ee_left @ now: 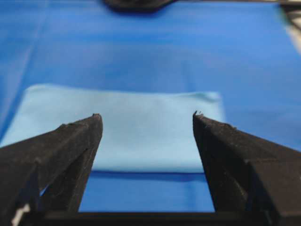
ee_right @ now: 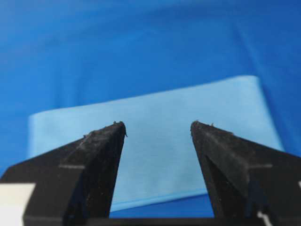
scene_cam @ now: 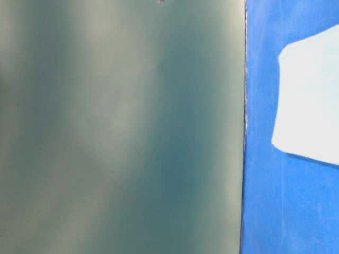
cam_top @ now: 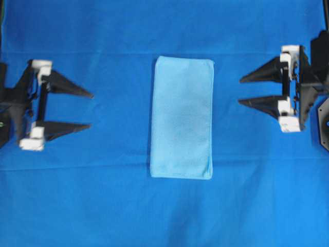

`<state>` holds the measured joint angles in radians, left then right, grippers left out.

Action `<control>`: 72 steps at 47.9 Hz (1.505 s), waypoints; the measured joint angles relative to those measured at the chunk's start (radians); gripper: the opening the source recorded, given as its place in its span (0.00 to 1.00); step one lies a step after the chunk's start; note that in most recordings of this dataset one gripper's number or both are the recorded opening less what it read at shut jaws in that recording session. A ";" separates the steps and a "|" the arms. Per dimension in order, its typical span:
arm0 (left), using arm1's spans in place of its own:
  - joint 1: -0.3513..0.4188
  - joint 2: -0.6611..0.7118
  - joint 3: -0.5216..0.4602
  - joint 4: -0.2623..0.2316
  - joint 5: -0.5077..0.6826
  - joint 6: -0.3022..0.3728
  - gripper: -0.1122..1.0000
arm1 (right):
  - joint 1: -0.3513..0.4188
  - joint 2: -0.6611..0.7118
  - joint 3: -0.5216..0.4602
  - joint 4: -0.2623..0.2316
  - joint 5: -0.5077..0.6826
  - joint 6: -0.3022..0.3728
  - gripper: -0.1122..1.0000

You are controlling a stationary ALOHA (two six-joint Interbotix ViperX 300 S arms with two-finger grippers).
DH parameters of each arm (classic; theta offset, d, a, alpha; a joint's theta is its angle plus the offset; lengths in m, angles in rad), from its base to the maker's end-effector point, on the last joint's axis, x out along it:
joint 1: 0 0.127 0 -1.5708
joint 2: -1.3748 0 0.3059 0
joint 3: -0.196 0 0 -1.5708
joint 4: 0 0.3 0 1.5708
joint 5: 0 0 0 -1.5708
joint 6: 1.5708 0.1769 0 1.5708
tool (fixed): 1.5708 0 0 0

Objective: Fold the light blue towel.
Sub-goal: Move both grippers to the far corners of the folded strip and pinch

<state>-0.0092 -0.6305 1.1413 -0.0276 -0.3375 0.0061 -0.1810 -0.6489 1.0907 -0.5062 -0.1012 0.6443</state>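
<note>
Your pale sky-blue microfibre towel lies mid-table on the deep-blue covering, a tall rectangle, long axis front to back between the arms. Left gripper and right gripper flank it, both spread wide, empty, the right one closer.

- The overhead view looks straight down on the table, taking in both pincers and the towel between them;
- the table-level view sits very close, a blurred grey surface filling its left, one towel corner at right;
- each wrist view looks low and forward between its own fingers, facing the towel from opposite sides; all four share the towel.
</note>
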 measured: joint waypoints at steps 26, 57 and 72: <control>0.258 0.611 -0.305 0.000 -0.012 -0.003 0.77 | -0.215 0.497 -0.210 -0.041 0.127 -0.014 0.66; 0.382 0.976 -0.489 -0.002 -0.069 -0.002 0.73 | -0.276 0.787 -0.322 -0.066 0.101 -0.015 0.62; 0.379 0.991 -0.485 0.006 -0.078 0.035 0.13 | -0.268 0.788 -0.322 -0.066 0.094 -0.011 0.14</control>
<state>0.3697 0.3605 0.6565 -0.0215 -0.4157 0.0414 -0.4495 0.1396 0.7685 -0.5722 -0.0077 0.6335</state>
